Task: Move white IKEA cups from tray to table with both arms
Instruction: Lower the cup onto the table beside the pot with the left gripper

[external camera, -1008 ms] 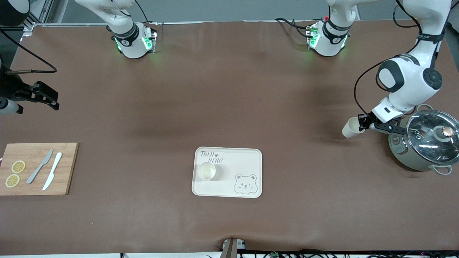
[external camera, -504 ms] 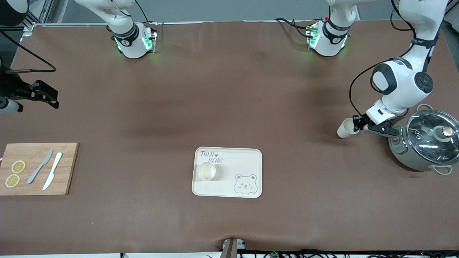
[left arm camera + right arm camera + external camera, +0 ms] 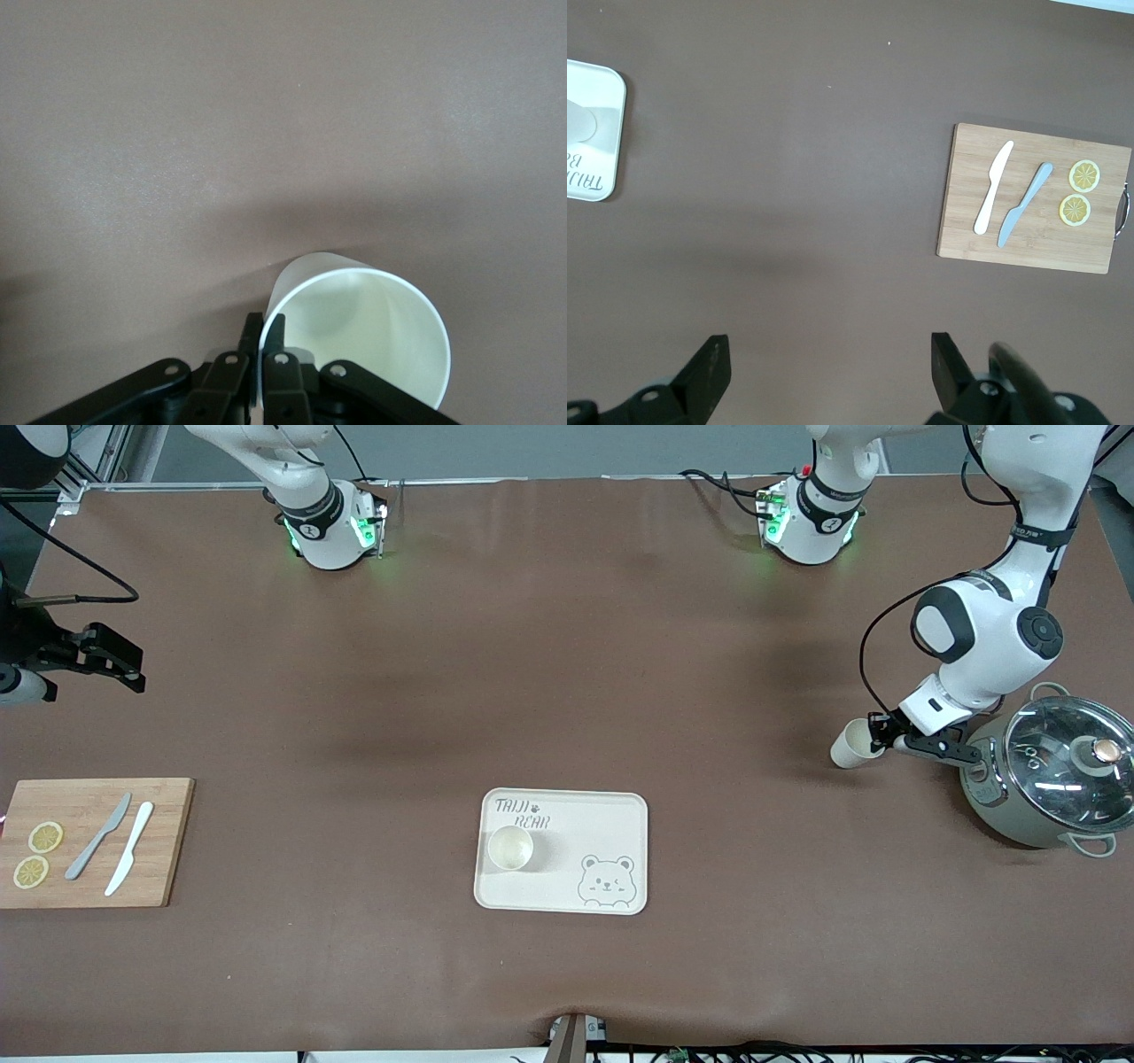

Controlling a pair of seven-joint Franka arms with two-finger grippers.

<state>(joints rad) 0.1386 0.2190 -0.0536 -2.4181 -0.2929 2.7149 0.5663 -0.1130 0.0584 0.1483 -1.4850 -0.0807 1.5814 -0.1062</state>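
Nearest the front camera sits the cream bear tray (image 3: 620, 815), and on it one white cup (image 3: 510, 847) stands upright, toward the right arm's end of the tray, beside the printed lettering. It is a small, plain off-white tumbler with no handle, its round rim open to the ceiling and its inside empty.

Farther from the camera, toward my left arm's end of the surface, my left claw (image 3: 880, 734) holds the second white cup (image 3: 852, 744). My fingers (image 3: 270, 354) are pinched tight on its rim, one inside the wall and one outside. The cup is upright, its mouth turned toward my wrist camera, its smooth pale inside showing and nothing in it. It stands on bare brown surface (image 3: 567, 646), just beside the grey-green pot (image 3: 1045, 779) with the glass lid. My left forearm slopes down from the elbow above the pot, the wrist bent toward the middle of the surface.

My right claw (image 3: 111, 657) waits with its fingers (image 3: 709, 376) spread wide and holding nothing, up over the right arm's end of the surface. The wooden cutting board (image 3: 89, 841) with two knives and two lemon slices lies nearer the camera.
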